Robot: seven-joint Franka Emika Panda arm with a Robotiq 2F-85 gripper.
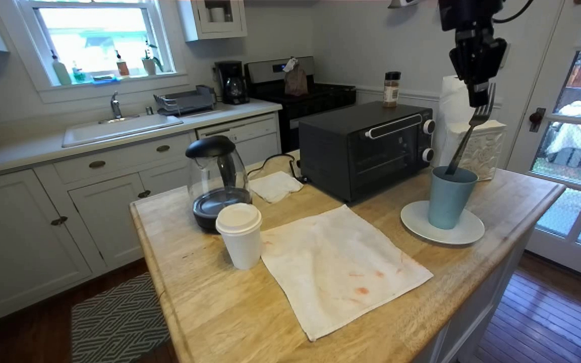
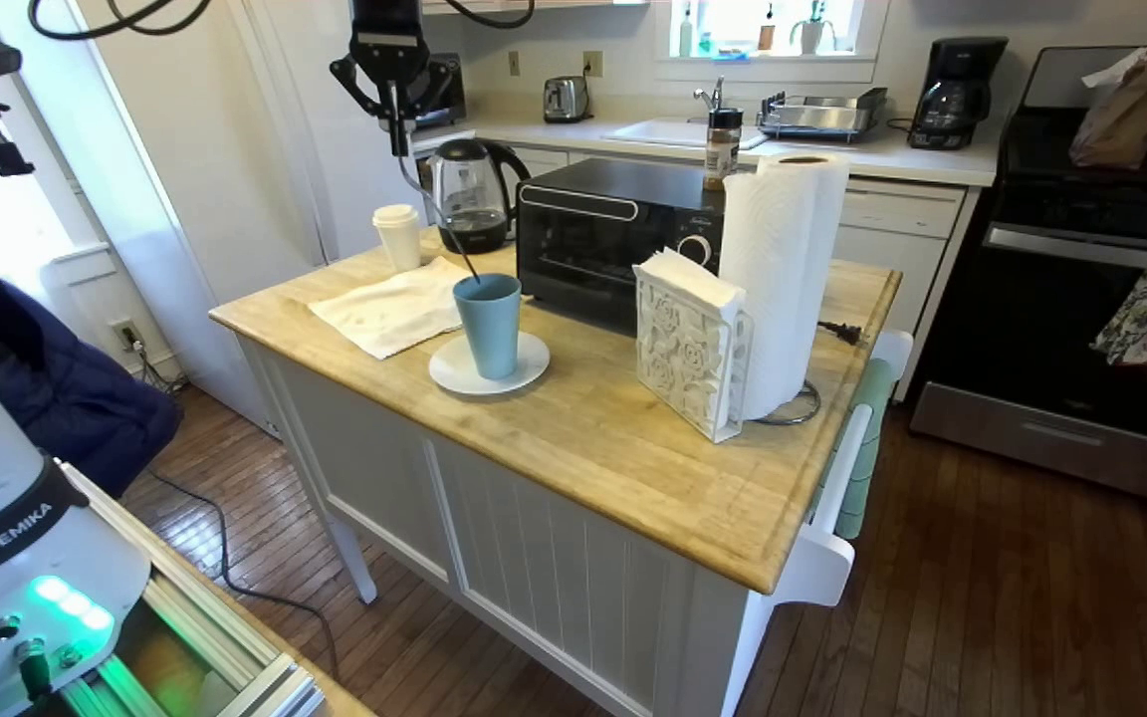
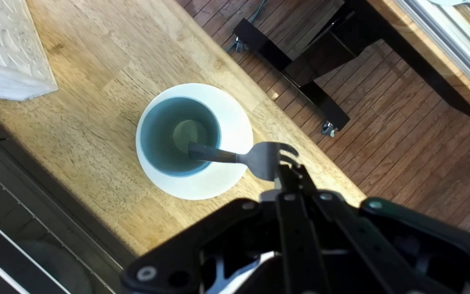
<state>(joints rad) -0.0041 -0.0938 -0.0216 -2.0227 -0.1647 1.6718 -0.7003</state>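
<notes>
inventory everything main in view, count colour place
fork: 1, grey, handle tip inside tumbler
tumbler: 1, blue, on plate
plate: 1, white, island
lidded cup: 1, white, island
kettle: 1, clear and black, island
stained cloth: 1, white, island
napkin holder: 1, white, island
paper towel roll: 1, white, island
toaster oven: 1, black, island
jar: 1, brown, on toaster oven
coffee maker: 1, black, counter
dish rack: 1, grey, counter
stove: 1, mostly black, by counter
paper bag: 1, brown, on stove
gripper: 1, black, shut on fork
robot base: 1, white, near island
</notes>
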